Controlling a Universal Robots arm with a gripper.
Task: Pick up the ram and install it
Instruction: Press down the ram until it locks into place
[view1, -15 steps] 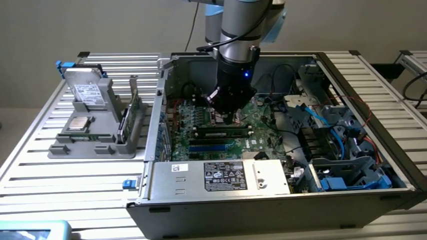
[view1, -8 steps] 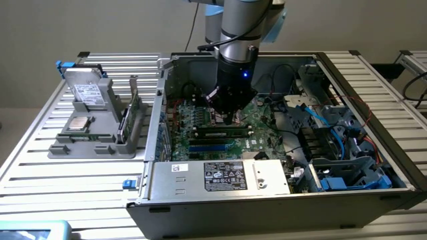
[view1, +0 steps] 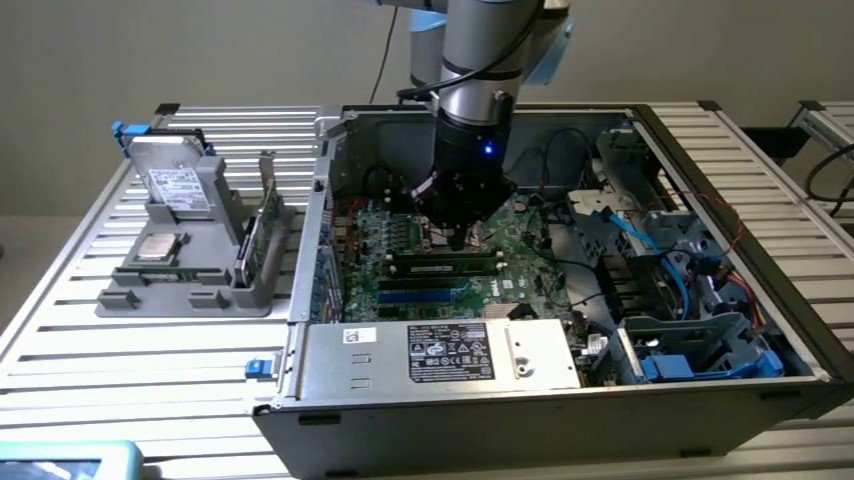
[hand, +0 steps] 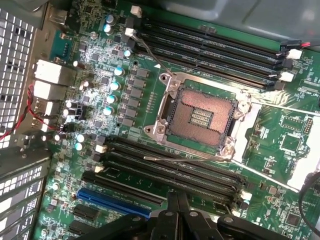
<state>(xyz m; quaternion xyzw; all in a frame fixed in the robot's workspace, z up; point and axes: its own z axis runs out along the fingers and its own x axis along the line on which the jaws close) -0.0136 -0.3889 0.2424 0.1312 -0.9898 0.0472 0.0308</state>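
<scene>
A narrow green ram stick (view1: 447, 267) with dark chips stands on edge in a black slot of the motherboard (view1: 534, 280) inside the open computer case. My gripper (view1: 461, 243) hangs straight down over the stick's middle, shut, with its tip at or just above the top edge; contact cannot be made out. In the wrist view the shut fingers (hand: 177, 207) point at the bank of long black slots (hand: 150, 167) beside the bare processor socket (hand: 200, 115). Nothing shows between the fingers there, and I cannot tell the ram apart among those slots.
A grey holder (view1: 147, 290) at the exterior view's left carries a metal drive (view1: 174, 185), a wider green card (view1: 271, 215) and a small chip (view1: 160, 245). A metal box with a label (view1: 454, 355) fills the case front. Cables and blue-clipped bays (view1: 667, 300) crowd the right side.
</scene>
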